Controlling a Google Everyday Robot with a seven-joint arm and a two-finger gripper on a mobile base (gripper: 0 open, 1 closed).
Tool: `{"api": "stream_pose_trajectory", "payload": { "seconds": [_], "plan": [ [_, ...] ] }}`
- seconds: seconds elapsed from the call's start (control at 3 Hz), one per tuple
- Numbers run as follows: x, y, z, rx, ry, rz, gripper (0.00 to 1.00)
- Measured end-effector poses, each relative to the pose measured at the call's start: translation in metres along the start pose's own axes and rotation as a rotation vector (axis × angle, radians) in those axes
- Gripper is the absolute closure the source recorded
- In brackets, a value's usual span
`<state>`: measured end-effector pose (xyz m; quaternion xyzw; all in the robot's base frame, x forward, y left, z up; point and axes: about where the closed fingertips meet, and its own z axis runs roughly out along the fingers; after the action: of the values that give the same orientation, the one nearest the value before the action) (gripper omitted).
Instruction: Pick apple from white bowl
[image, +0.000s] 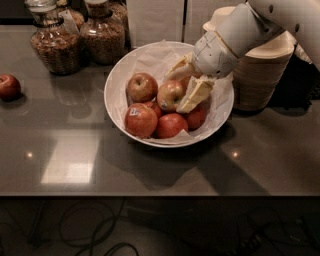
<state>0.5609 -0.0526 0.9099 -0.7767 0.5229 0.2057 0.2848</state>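
Fingers (194, 94) in white bowl (117, 75) pinch one apple (169, 95) of at least five; lone apple (9, 86) on counter (150, 172).

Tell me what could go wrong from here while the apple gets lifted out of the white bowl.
The gripper is down on the top apple, which rests on other apples; lifting it may roll them. Crinkled paper lining the white bowl could snag and drag along. The stacked paper bowls sit close beside the arm and might be knocked.

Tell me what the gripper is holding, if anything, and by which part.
The gripper, inside the white bowl, is shut on the topmost apple, its fingers across the apple's upper and right sides.
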Motion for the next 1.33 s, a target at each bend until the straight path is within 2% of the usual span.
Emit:
{"api": "stream_pose_trajectory", "payload": {
  "seconds": [0.67, 1.33],
  "plan": [
    [-0.027, -0.009, -0.022, 0.053, -0.055, -0.052, 1.00],
    [-0.055, -0.009, -0.062, 0.148, -0.075, -0.111, 1.00]
  ]
}}
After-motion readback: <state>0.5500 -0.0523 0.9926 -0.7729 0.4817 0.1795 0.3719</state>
